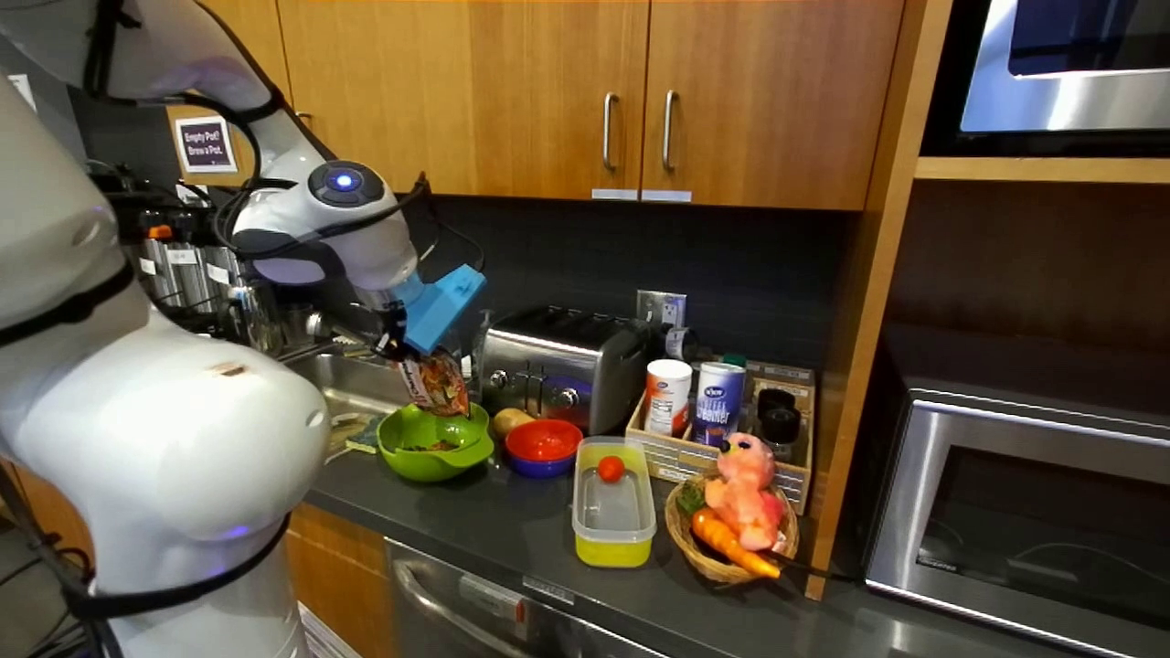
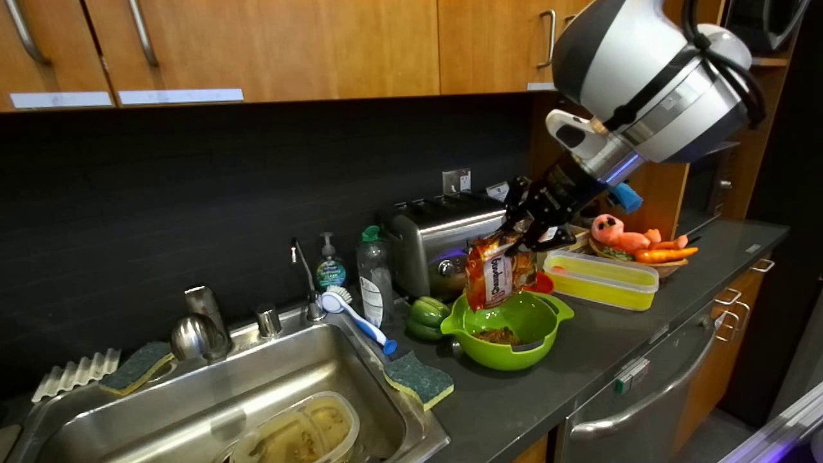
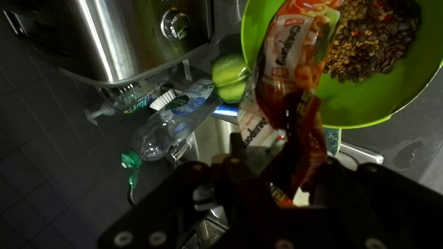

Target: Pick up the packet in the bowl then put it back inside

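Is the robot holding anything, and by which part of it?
Yes: the packet, pinched by its upper end in the pincer, the rest hanging over the green bowl.

My arm point(image 1: 196, 448), glossy wht w/ bulging rounded shells, wears blk straps point(image 1: 78, 306); a sm. brownish mark point(image 1: 228, 369) spots one shell in an ext. view. By my wrist: a dk round btn pad point(image 1: 345, 185) w/ bluish-wht light, plus a bright-blue angular bracket point(image 1: 445, 306). Also in an ext. view: a thick blk cable point(image 2: 690, 18), dk-gray panel point(image 2: 586, 45) and silver metal collar point(image 2: 614, 156) w/ thin violet streak. My gripper point(image 2: 528, 236) is blk; pale round screw heads point(image 3: 123, 238) dot its jointed links point(image 3: 162, 204) in the wrist view.
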Robot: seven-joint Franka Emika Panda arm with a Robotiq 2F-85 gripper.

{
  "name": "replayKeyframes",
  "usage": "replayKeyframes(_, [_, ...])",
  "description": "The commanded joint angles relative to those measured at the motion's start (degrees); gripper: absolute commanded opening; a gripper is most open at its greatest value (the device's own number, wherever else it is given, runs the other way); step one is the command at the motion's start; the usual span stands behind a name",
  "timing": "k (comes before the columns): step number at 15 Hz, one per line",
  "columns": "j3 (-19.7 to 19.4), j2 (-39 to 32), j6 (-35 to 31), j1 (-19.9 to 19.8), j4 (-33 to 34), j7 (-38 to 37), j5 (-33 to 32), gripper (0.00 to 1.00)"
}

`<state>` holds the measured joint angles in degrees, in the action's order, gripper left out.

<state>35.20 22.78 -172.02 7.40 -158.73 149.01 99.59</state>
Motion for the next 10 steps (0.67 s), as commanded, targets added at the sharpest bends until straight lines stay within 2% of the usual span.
replayKeyframes(1, [2.3,2.1,4.8,-5.2,-1.1,0.0,-0.9,0.12])
replayKeyframes(6, [2.6,-0.6,10.5,-11.4,0.8,0.1,-2.2,0.12])
replayKeyframes(10, [3.7,-4.2,12.1,-15.0,3.6,0.0,-4.4,0.12])
